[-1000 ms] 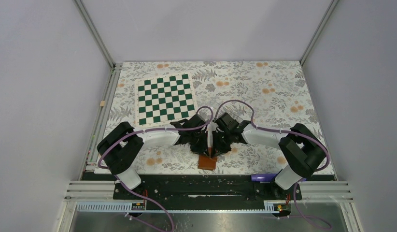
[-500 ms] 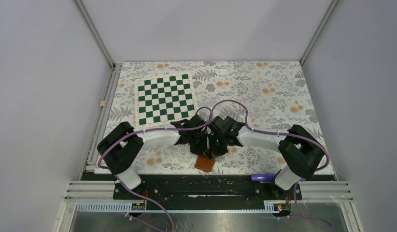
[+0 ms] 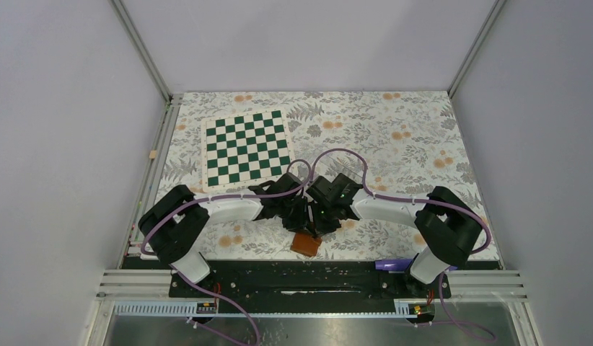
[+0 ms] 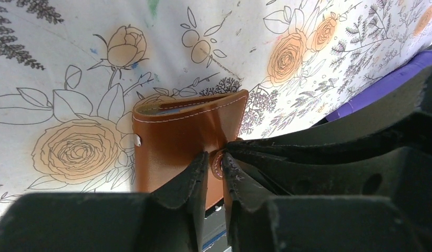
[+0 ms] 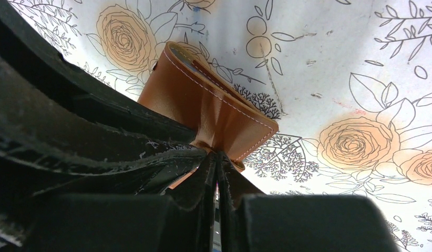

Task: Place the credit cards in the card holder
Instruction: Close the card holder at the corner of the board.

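- Soft, even light fell from above; shadows were faint.
- Wrist views were bright on the tablecloth (image 4: 72, 63), dark and blurry up close.

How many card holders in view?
1: holder by the table's near edge, between left gripper and right gripper, whose jaws pinch it. No other seen.

Left hand (image 4: 214, 170), right hand (image 5: 218, 163), card holder (image 3: 306, 244) close together

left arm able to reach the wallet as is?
Likely yes: the left gripper sits at the wallet edge, flap between its fingers. The right gripper pinches the wallet beside it, so it's crowded.
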Robot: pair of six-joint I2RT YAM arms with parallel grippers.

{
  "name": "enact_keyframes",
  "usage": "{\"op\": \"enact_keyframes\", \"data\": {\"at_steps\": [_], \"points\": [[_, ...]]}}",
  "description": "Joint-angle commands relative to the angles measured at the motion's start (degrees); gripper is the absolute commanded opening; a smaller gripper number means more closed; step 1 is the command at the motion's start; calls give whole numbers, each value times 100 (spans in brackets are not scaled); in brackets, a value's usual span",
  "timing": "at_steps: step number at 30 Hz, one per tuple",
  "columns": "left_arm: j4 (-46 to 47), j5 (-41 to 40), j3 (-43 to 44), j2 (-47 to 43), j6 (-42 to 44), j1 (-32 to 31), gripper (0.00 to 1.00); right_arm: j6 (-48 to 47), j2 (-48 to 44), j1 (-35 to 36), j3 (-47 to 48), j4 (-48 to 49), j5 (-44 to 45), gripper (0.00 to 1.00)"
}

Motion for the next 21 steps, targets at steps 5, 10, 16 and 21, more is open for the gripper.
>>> {"op": "enact_keyframes", "data": {"at_steps": [5,10,16,21], "points": [[369,187,-225,-136,-183,23,15,-39,291,183,-75,-180,31,9],[543,442,-234,-38,-294,28,13,-47,315,183,-40,-183,-13,9],[116,314,-201,-51,-212,23,15,-47,346,183,0,-160,-61,10],[54,286,-194,-31,-187,26,14,-57,360,183,13,-163,-75,10]]}}
